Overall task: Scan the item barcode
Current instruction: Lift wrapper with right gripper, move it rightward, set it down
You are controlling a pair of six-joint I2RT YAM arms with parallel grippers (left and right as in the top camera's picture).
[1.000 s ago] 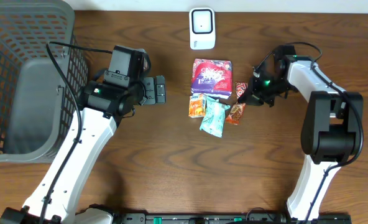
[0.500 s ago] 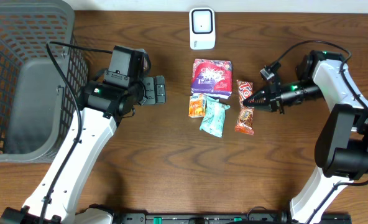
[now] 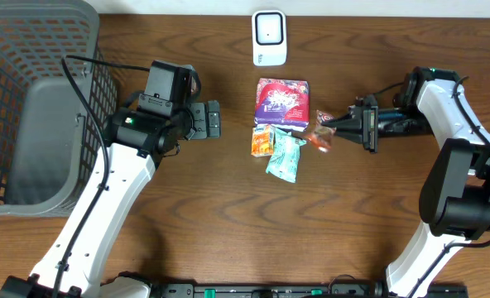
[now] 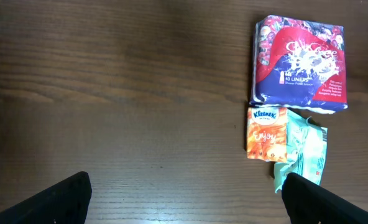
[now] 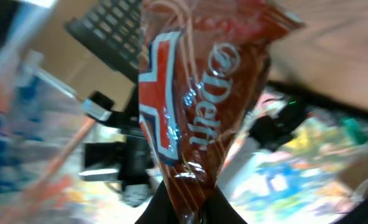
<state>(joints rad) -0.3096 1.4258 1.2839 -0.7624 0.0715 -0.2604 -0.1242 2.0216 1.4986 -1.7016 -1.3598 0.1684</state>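
Pinches the Delfi snack packet [image 3: 319,137] in the right claw [image 3: 332,132], jaws closed together on the wrapper's lower end. Seen from the right wrist: that end wedged between the dark fingers [image 5: 148,216], with the brown, red and white wrapper standing straight up out of them. From overhead: sticks out leftward from the claw tip, just right of the teal packet [image 3: 283,157] and just below the right corner of the purple pack [image 3: 281,102]; whether touching either, cannot tell. Sits well short of the white scanner [image 3: 269,37] at the far edge of the wooden surface [image 3: 228,215]. Holds the left claw [image 3: 214,120] wide apart, between the grey basket [image 3: 30,108] and the goods. Looks down, in the left wrist view, on the purple pack, an orange Kleenex pack [image 4: 266,132] just under it, and the teal packet's edge beside that.
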